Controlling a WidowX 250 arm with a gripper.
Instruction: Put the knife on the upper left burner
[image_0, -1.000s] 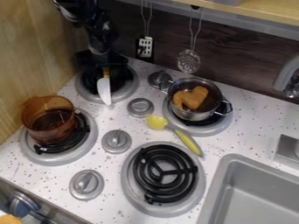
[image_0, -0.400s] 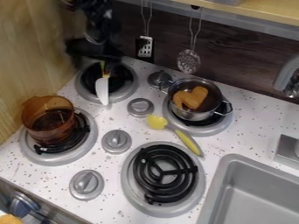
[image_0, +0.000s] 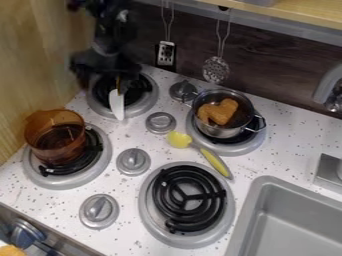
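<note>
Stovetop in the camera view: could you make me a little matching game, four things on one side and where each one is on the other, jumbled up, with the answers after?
Things
1. Knife
2. Amber see-through pot
3. Metal pot
4. Yellow-handled utensil

Places
A. On the upper right burner
B. Between the two right-hand burners
C. On the lower left burner
D. At the upper left burner, its pale blade reaching over the rim

Right pairs: 1-D, 2-C, 3-A, 4-B
</note>
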